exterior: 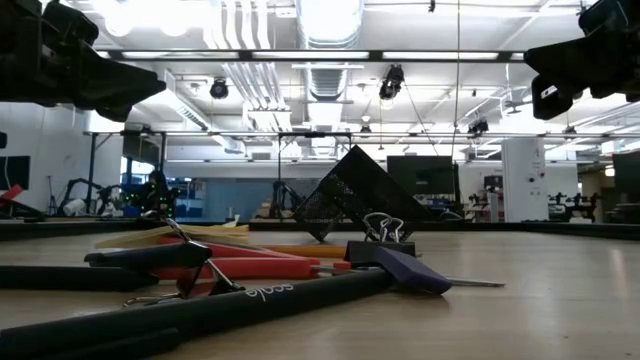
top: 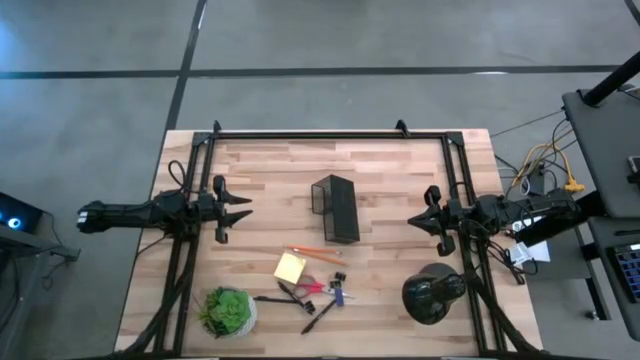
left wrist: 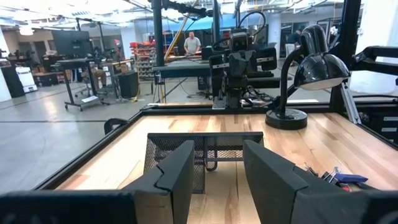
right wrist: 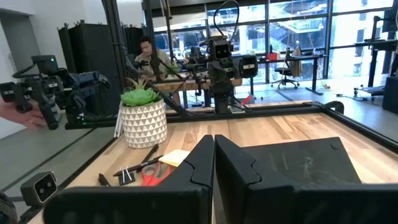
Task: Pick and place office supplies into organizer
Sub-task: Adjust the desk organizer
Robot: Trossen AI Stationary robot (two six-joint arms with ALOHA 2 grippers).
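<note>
Office supplies (top: pixel 310 285) are seen clustered near the table's front edge, just short of the organizer (top: pixel 335 208) at mid-table — untouched, since the left gripper (top: pixel 238 208), fingers spread, and the right gripper (top: pixel 418 222), fingers pressed together, are held at the sides — so one outlying item is best approached first, from above.

A pale, matt wood-plank counter (top: pixel 380 180) is seen edged in black metal. The organizer (top: pixel 335 208) is formed of black wire mesh; a glossy black lamp (left wrist: pixel 314 65) is seen at right.
</note>
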